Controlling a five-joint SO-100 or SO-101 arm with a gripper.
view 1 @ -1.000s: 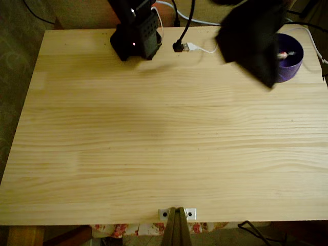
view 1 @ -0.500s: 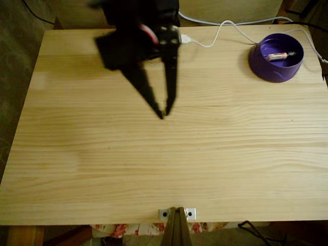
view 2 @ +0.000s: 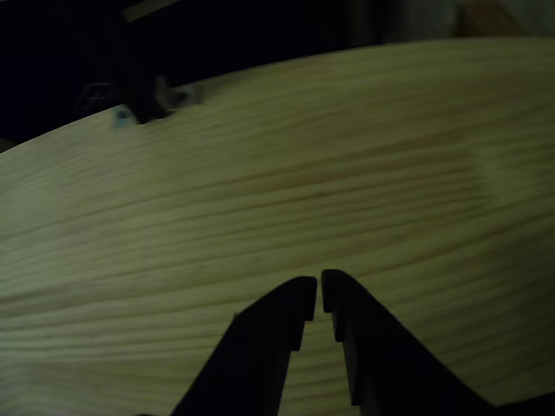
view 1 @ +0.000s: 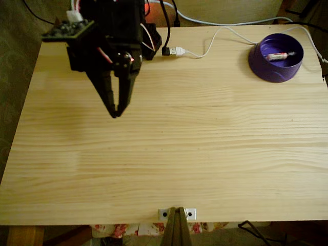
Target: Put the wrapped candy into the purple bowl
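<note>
Lying inside the purple bowl, long axis roughly left-right: wrapped candy | gripper well left of bowl | fingers apparently nearly closed, empty

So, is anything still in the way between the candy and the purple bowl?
Nothing visible is. In the fixed view the candy already lies inside the purple bowl, and the tool is shut and empty, far to the left over bare table.

You saw a pale wooden desk, its grain running across. A white cable lay along its far edge, plugged into a black connector. A metal bracket sat at the near edge.
</note>
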